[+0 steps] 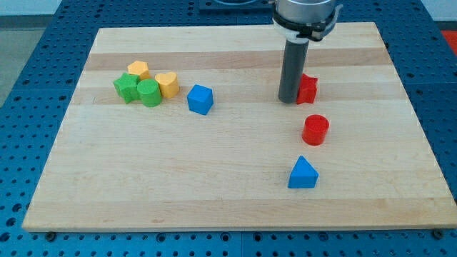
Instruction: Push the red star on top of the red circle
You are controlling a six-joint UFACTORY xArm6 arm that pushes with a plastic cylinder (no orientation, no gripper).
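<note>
The red star (308, 88) lies right of the board's middle, partly hidden by my rod. The red circle (315, 130) stands just below it, a short gap apart. My tip (288, 101) rests on the board against the star's left side, above and left of the circle.
A blue triangle (303, 173) lies below the red circle. A blue cube (201, 98) sits left of centre. At the upper left is a cluster: a green star (126, 87), a green circle (149, 93), a yellow heart (168, 84), a yellow block (138, 70). The wooden board (228, 200) ends in edges all round.
</note>
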